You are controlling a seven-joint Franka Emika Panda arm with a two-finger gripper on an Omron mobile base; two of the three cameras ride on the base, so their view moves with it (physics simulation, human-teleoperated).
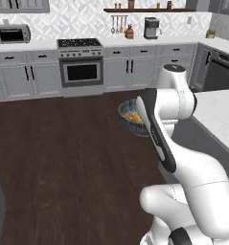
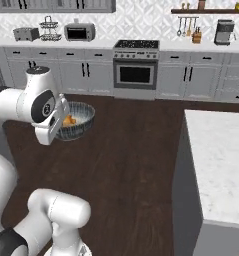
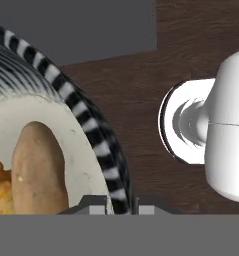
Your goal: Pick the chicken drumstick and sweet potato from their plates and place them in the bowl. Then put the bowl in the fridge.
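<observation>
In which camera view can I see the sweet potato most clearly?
The hand view: the sweet potato lies large and close inside the bowl, beside the chicken drumstick. In both base views the arm partly hides the bowl, and inside it only a small orange patch shows, too small to tell apart.

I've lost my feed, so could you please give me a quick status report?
Gripper shut on bowl rim, bowl held above the floor. Sweet potato and chicken drumstick inside. Island counter to the right.
</observation>
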